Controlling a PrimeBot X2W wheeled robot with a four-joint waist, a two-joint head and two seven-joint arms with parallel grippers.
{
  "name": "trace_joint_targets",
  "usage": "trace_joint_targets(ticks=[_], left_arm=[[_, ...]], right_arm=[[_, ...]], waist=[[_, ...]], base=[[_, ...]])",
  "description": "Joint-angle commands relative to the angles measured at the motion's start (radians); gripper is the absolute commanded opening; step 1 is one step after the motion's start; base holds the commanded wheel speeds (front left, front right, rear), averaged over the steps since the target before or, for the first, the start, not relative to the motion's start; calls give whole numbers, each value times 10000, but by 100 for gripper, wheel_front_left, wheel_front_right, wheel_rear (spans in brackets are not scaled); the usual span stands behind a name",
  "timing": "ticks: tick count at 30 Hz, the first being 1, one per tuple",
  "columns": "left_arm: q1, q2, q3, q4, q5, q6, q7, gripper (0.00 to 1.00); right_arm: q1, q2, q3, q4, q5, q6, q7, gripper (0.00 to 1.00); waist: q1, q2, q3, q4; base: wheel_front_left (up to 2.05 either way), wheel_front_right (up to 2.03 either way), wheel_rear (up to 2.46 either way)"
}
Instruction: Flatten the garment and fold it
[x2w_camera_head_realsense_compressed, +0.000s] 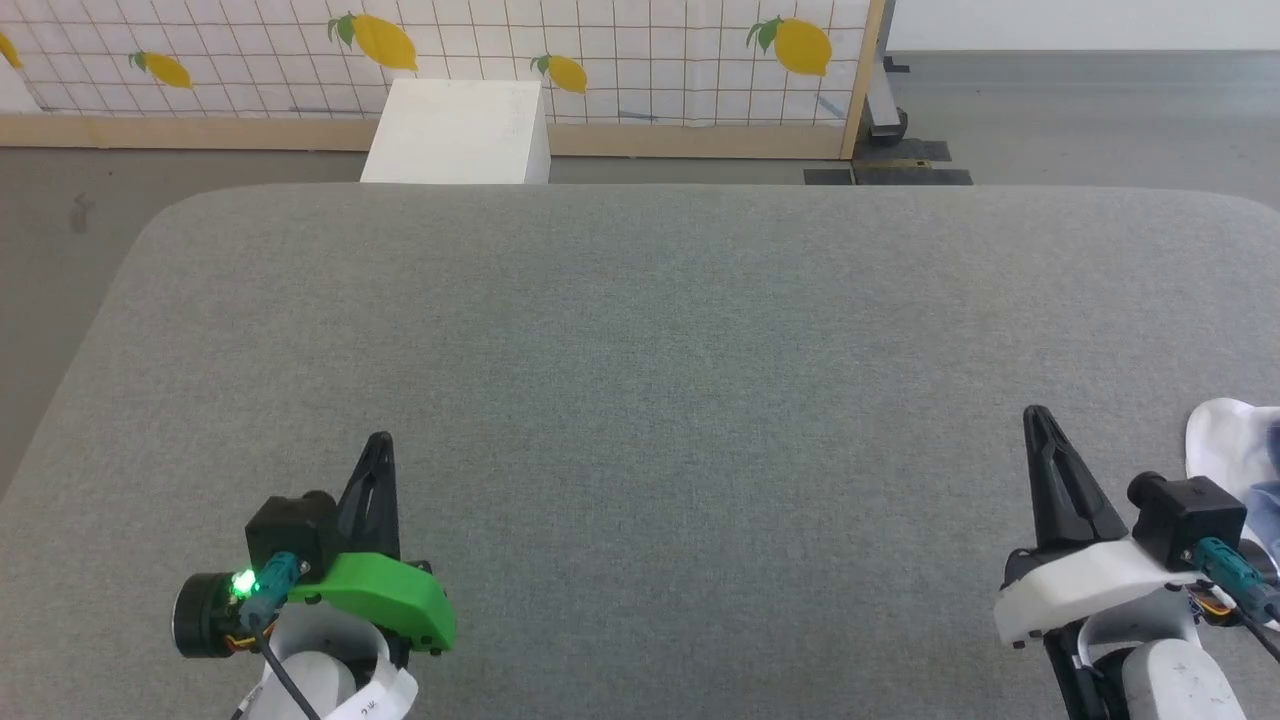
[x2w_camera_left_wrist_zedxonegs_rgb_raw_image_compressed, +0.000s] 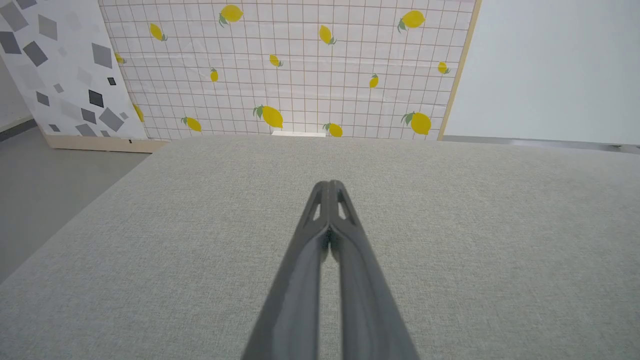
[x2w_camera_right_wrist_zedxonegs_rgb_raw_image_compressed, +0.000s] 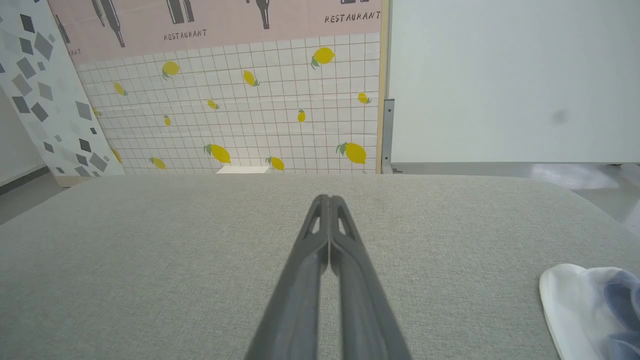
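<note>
The garment (x2w_camera_head_realsense_compressed: 1235, 460) shows as a white and light blue bunch of cloth at the far right edge of the grey table (x2w_camera_head_realsense_compressed: 640, 350), just right of my right gripper (x2w_camera_head_realsense_compressed: 1036, 412). In the right wrist view the garment (x2w_camera_right_wrist_zedxonegs_rgb_raw_image_compressed: 590, 310) lies at the lower right, apart from the right gripper (x2w_camera_right_wrist_zedxonegs_rgb_raw_image_compressed: 328, 198), whose fingers are pressed together on nothing. My left gripper (x2w_camera_head_realsense_compressed: 380, 438) rests at the lower left of the table, far from the cloth. Its fingers meet at the tips in the left wrist view, left gripper (x2w_camera_left_wrist_zedxonegs_rgb_raw_image_compressed: 329, 183) shut and holding nothing.
A white box (x2w_camera_head_realsense_compressed: 458, 130) stands on the floor beyond the table's far edge. Behind it runs a lemon-patterned panel (x2w_camera_head_realsense_compressed: 600, 50) with a wooden frame. Grey floor (x2w_camera_head_realsense_compressed: 60, 220) lies off the table's left side.
</note>
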Motion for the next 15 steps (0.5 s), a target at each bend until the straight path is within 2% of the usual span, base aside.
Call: trace_joint_targets(ticks=[1,15], left_arm=[[208,-54,42,-99,130,45,61,0],[369,-109,100,-449,336,65,349,0]], right_arm=[[114,3,41,-104,-149,-5,75,0],[225,4,148,-347,-303,-7,311,0]], waist=[[0,0,-2,-1],[0,0,-20,-15]], base=[[0,0,0],[0,0,0]])
